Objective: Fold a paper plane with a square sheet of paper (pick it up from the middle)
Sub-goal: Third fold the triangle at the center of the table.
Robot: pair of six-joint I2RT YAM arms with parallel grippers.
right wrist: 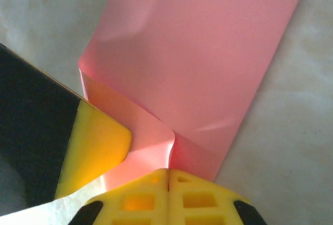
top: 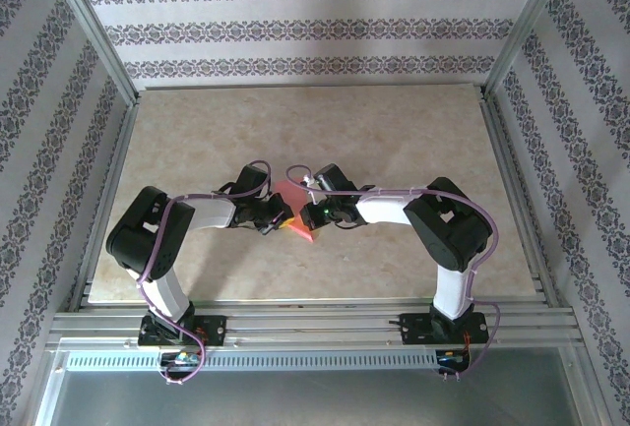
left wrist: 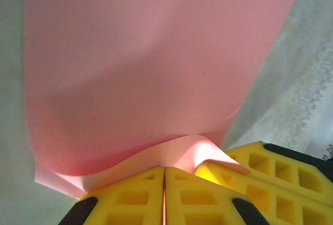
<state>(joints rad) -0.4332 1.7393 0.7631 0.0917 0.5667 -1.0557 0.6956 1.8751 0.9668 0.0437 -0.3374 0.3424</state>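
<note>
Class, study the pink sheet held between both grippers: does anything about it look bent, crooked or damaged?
The square sheet of paper is not flat: its edge curls and buckles where the left gripper and right gripper pinch it close together. No tear shows.

The left pincer [left wrist: 164, 174] and right pincer [right wrist: 168, 176] meet (both clamped shut).
</note>
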